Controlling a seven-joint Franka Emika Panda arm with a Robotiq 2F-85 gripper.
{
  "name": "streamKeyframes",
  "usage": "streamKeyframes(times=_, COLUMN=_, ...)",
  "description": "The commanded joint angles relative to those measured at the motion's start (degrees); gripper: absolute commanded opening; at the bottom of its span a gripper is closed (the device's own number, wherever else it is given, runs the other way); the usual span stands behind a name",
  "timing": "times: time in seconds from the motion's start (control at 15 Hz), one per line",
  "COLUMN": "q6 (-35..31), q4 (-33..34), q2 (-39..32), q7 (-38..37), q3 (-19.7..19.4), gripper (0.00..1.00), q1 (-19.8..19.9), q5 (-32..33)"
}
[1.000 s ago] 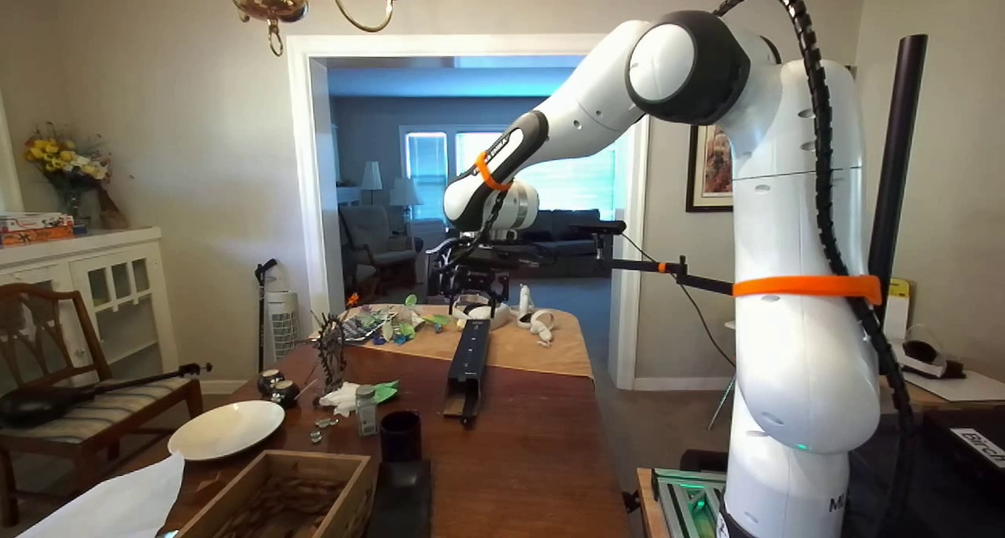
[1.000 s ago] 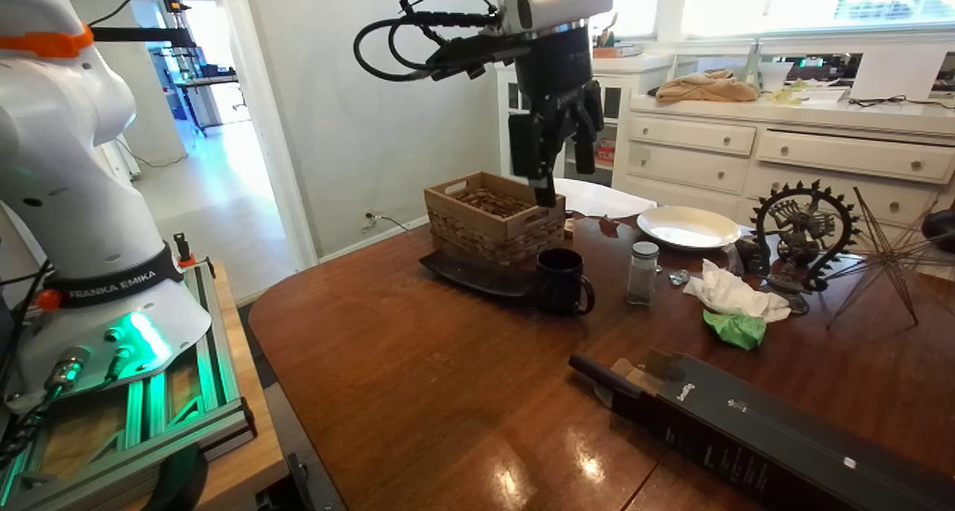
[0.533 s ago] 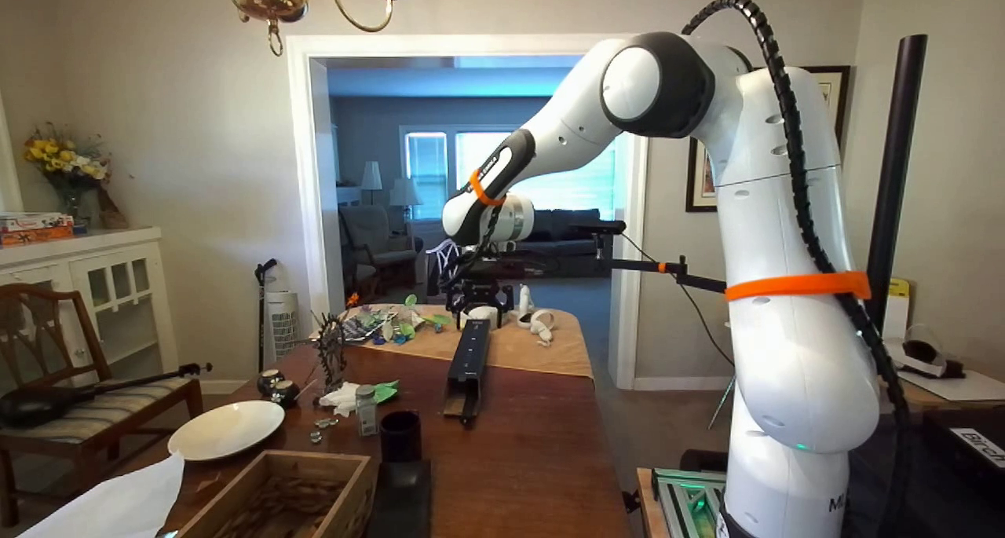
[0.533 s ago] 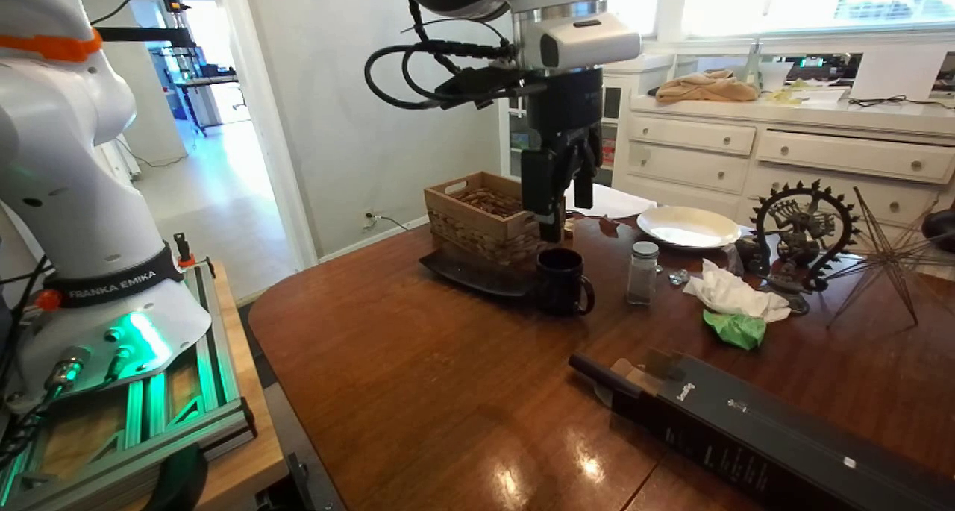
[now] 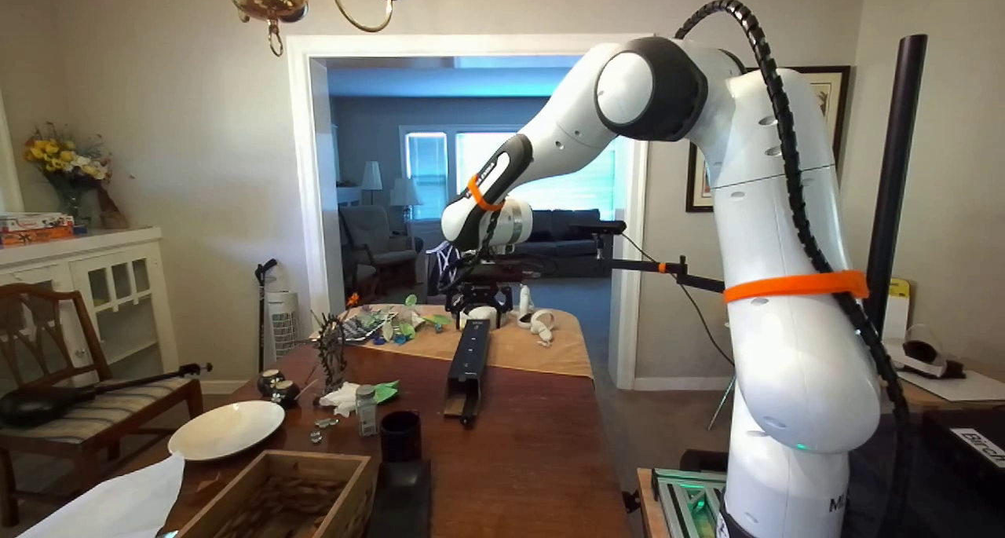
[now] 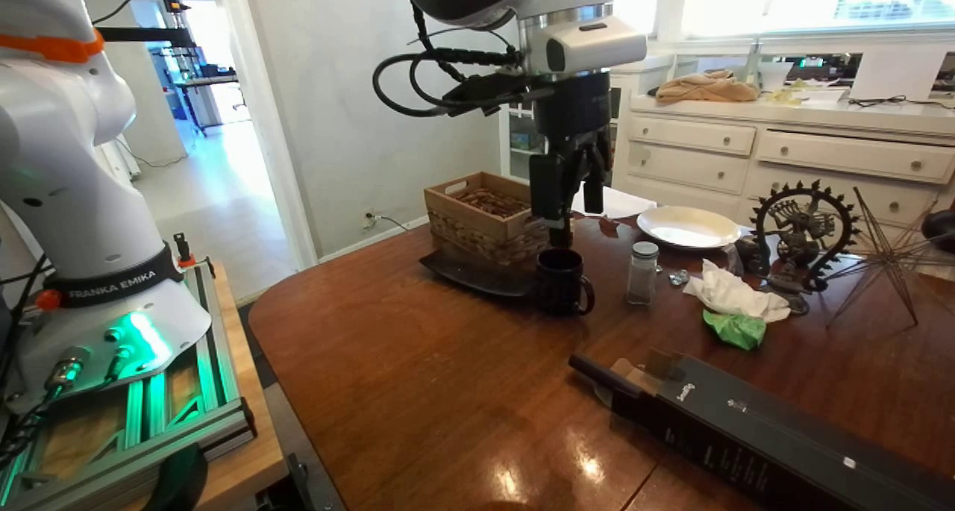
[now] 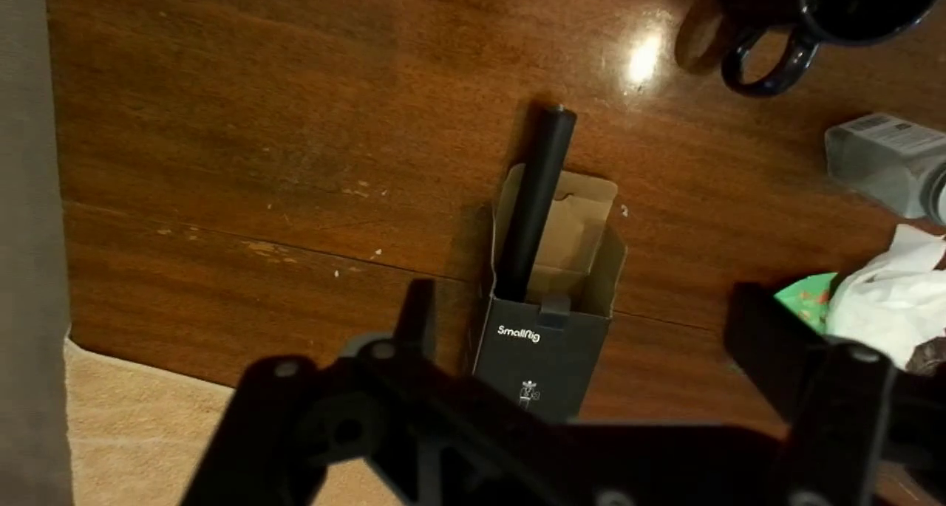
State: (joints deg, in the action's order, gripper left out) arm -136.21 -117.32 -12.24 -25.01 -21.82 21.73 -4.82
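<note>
My gripper hangs above the table, pointing down, its jaws wide apart with nothing between them. In the wrist view a long black cardboard box lies beneath it, partly hidden by the gripper's body. Its flaps stand open at the near end, and a black rod sticks out of that end. The box also shows in an exterior view, with the rod poking out. A dark mug appears below the gripper there. Beside the mug stands a glass jar with a grey lid.
A wooden basket sits by a long dark tray. Further along are a white plate, crumpled white paper, a green wrapper, a metal statue and a wire star. A tan cloth covers the table's far end.
The arm has come down and reached farther out over the table, moving most in the first half second and only slightly since. The jaws have stayed open. Objects on the table have not moved.
</note>
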Motion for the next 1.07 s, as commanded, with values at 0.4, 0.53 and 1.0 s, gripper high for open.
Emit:
streamKeyframes(times=0.4, q6=0.38, q4=5.52, q2=-11.20, q7=2.90, q3=0.68, gripper=1.00, q1=2.01, q5=-4.91)
streamKeyframes(times=0.53, q6=2.21, q4=6.70, q2=-12.71, q7=5.25, q3=1.23, gripper=1.00, q1=2.82, q5=-6.43)
streamKeyframes(times=1.0, q6=-1.65, q4=7.14, q2=-16.97, q7=9.85, q3=2.06, gripper=1.00, q1=4.17, q5=-7.95)
